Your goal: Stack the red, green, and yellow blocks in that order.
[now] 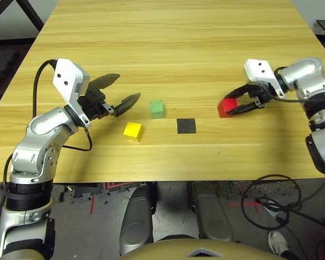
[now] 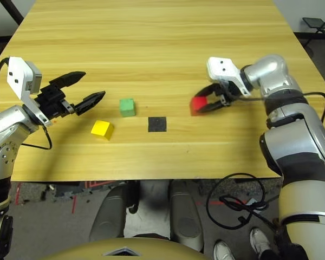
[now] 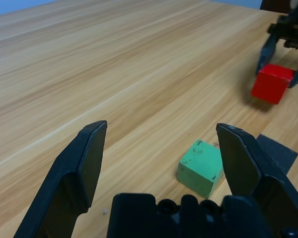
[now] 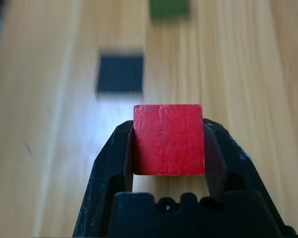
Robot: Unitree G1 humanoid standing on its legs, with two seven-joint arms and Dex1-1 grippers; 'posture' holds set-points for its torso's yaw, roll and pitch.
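Note:
My right gripper is shut on the red block, holding it at the table's right side; the right wrist view shows the red block clamped between both fingers. The green block sits near the table's middle, and the yellow block lies a little nearer and to its left. My left gripper stands open just left of the green block, above the yellow one. Seen along the left gripper's fingers, the green block lies close to one open finger.
A flat black square patch lies on the wooden table between the green and red blocks. The table's far half is bare wood. Cables hang below the near edge.

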